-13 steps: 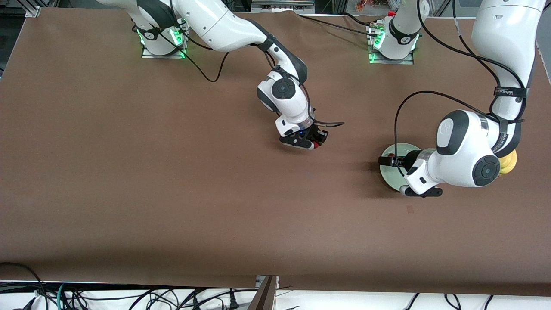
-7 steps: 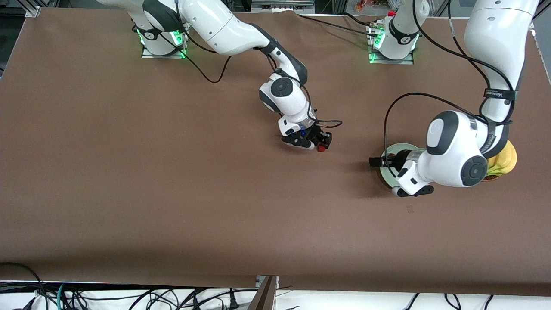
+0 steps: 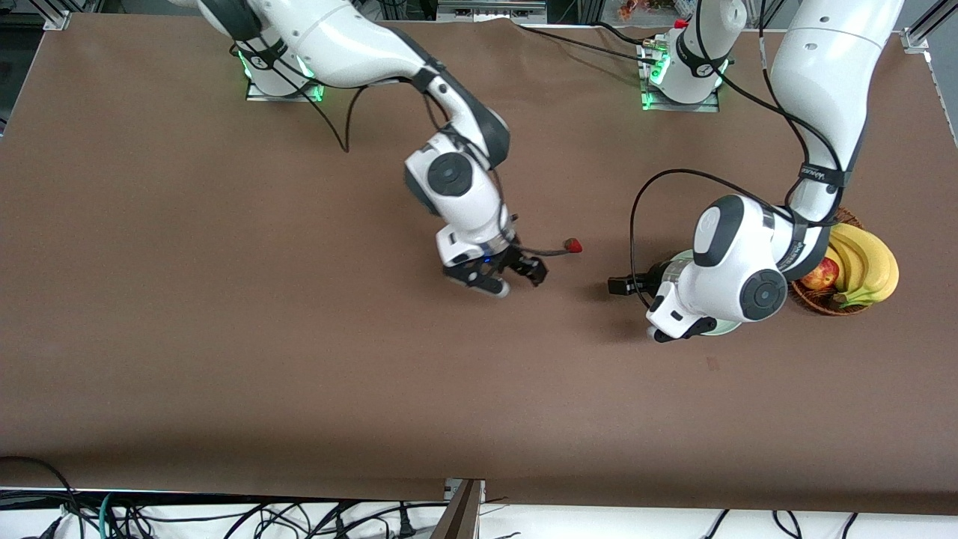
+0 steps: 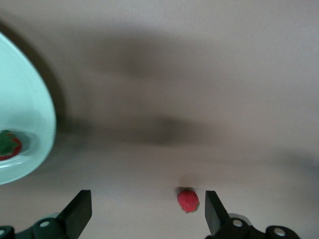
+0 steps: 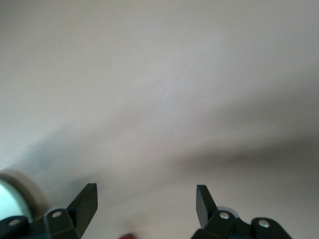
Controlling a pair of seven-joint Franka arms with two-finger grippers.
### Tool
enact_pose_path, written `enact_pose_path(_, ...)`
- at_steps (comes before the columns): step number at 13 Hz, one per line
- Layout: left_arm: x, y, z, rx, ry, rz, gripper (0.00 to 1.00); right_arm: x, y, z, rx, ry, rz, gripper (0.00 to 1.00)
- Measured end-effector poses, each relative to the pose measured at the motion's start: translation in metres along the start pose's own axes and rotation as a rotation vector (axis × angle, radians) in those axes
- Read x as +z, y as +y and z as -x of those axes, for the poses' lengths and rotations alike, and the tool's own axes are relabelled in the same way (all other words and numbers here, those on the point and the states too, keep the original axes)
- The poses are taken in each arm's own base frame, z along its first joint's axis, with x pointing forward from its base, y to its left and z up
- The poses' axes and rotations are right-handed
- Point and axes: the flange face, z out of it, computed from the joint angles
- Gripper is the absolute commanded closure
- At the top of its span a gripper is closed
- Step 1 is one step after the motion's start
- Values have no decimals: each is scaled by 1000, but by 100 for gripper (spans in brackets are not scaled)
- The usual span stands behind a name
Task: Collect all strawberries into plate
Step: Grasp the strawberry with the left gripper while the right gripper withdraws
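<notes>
We see a brown table top (image 3: 224, 299) filling the view, matte, with soft shadows on it. Loose black cables (image 3: 187, 516) lie along a white strip below its near edge. Metal frame rails (image 3: 56, 15) sit at the top corners.

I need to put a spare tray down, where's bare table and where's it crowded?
Bare: the table nearer the camera than both arms. Crowded: right hand, strawberry, left hand, plate, basket.

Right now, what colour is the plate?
Pale mint green; the plate shows best in the left wrist view.
</notes>
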Motion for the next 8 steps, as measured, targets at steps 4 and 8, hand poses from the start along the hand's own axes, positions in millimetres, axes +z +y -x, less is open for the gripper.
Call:
enact_pose_path(4, 76, 25, 20, -114, 1, -26, 0, -56, 52, -70, -178, -94, 143, 7)
enact_pose_path(8, 107, 39, 47, -174, 12, -22, 0, -107, 90, -94, -294, -130, 199, 1)
